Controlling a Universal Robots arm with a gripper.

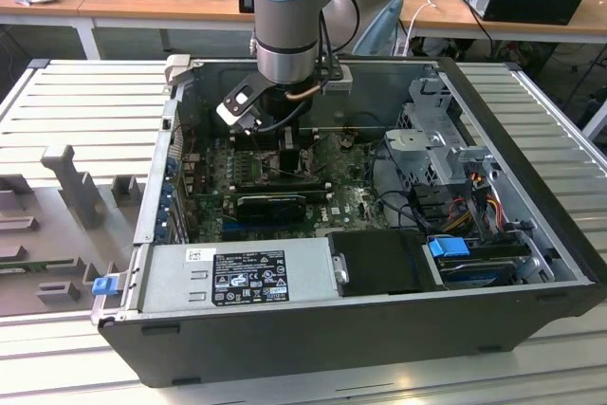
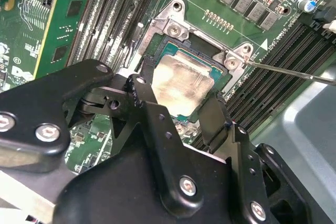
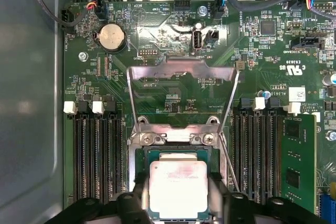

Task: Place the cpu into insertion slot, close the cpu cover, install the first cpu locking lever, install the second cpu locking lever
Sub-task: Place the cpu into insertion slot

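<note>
"Where did you have the arm?"

"From my desk I saw the arm (image 1: pixel 289 30) reaching down into the open computer case (image 1: pixel 517 149), over the green motherboard (image 3: pixel 252 77)."

"And the cpu?"

"The cpu (image 3: pixel 177 182) lay flat inside the insertion slot (image 2: pixel 199 44), between the black memory slots (image 3: pixel 97 161). The gripper (image 2: pixel 179 99) was clamped on it. In both wrist views I saw its fingers (image 3: pixel 140 195) pressed against two opposite edges."

"The cover?"

"The cpu cover (image 3: pixel 181 70) was swung open, away from the socket. One thin locking lever (image 2: pixel 286 72) slanted away from the socket's corner."
</note>
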